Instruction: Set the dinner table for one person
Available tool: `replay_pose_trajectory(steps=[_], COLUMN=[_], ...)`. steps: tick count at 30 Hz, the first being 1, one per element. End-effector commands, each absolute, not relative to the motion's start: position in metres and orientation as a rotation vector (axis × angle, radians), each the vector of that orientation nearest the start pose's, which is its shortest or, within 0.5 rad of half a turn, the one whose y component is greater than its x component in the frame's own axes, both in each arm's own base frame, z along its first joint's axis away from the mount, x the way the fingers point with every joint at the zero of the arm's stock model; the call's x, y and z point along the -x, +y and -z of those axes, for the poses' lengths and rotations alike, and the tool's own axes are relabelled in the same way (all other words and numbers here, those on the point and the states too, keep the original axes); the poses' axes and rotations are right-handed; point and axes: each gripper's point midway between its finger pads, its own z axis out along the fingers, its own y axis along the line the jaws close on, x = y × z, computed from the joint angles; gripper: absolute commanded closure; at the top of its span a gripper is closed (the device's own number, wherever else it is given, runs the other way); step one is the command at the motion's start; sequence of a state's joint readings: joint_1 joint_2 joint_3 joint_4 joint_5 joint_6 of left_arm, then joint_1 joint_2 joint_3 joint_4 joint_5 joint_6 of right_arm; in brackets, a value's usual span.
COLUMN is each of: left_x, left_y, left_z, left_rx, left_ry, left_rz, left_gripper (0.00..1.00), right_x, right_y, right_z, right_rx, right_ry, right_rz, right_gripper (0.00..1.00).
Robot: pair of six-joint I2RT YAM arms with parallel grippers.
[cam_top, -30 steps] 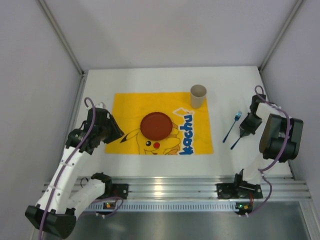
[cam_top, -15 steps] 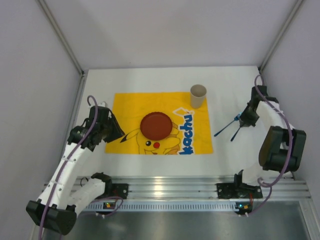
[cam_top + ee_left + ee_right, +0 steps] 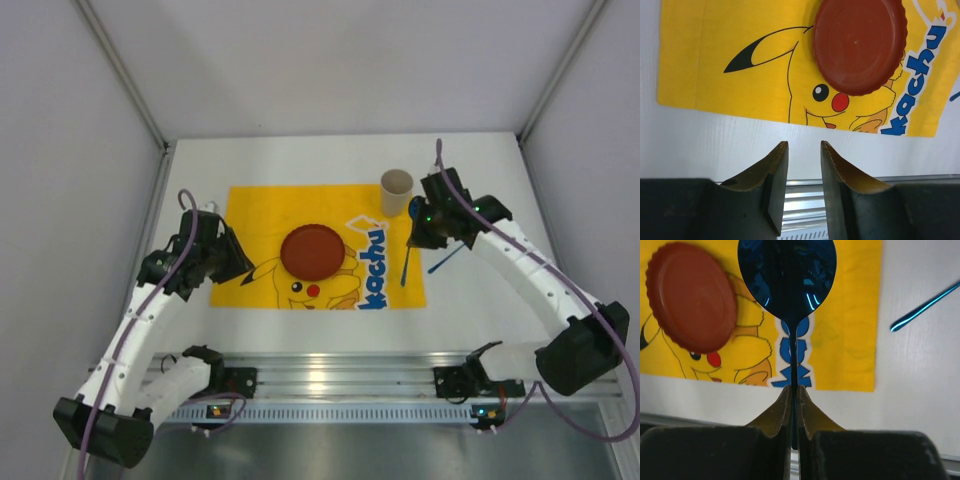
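Now over the right edge of the yellow Pikachu-print cloth mat (image 3: 250,210) with a shiny blue metal spoon (image 3: 787,275), pinched by its thin handle in the tightly closed right gripper (image 3: 795,388), bowl out beyond the fingertips above the blue lettering. Swung in from the far right of the large matte white dinner table (image 3: 470,170) within the last second, leaving a second slim blue utensil (image 3: 445,258) on bare tabletop just right of the mat. Already laid: round scalloped dark-red plate (image 3: 312,252) mid-mat, beige cylindrical cup (image 3: 397,192) upright at the mat's far right corner. Holds nothing in the left gripper (image 3: 803,145), jaws partly apart, by the mat's near left edge. Looks set for laying the spoon beside the plate, one utensil left to fetch.
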State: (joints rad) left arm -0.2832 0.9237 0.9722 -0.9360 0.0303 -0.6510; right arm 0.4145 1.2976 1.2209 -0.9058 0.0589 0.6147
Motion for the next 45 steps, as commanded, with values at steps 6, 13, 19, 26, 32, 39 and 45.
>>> replay_pose_trajectory(steps=[6, 13, 19, 26, 32, 39, 45], left_x=[-0.21, -0.197, -0.191, -0.183, -0.187, -0.191, -0.191], left_y=[-0.095, -0.087, -0.077, -0.073, -0.075, -0.078, -0.077], left_z=[-0.208, -0.217, -0.224, -0.222, -0.221, -0.217, -0.212], left_rx=[0.408, 0.414, 0.417, 0.434, 0.433, 0.432, 0.441], left_ry=[2.38, 2.378, 2.374, 2.378, 2.383, 2.389, 2.39], left_rz=[0.489, 0.462, 0.406, 0.387, 0.395, 0.405, 0.396], left_gripper=[0.62, 0.62, 0.62, 0.62, 0.62, 0.62, 0.62], right_x=[-0.269, -0.297, -0.322, -0.322, -0.317, -0.329, -0.311], right_y=[0.195, 0.223, 0.225, 0.23, 0.234, 0.236, 0.183], right_z=[-0.131, -0.101, -0.085, -0.051, -0.038, -0.118, -0.205], right_rx=[-0.221, -0.146, -0.076, 0.015, 0.072, 0.063, -0.081], right_ry=[2.618, 2.632, 2.644, 2.718, 2.738, 2.605, 2.465], right_rz=[-0.345, -0.291, -0.164, -0.09, -0.034, -0.094, -0.121], right_gripper=[1.0, 1.0, 1.0, 1.0, 0.83, 0.54, 0.43])
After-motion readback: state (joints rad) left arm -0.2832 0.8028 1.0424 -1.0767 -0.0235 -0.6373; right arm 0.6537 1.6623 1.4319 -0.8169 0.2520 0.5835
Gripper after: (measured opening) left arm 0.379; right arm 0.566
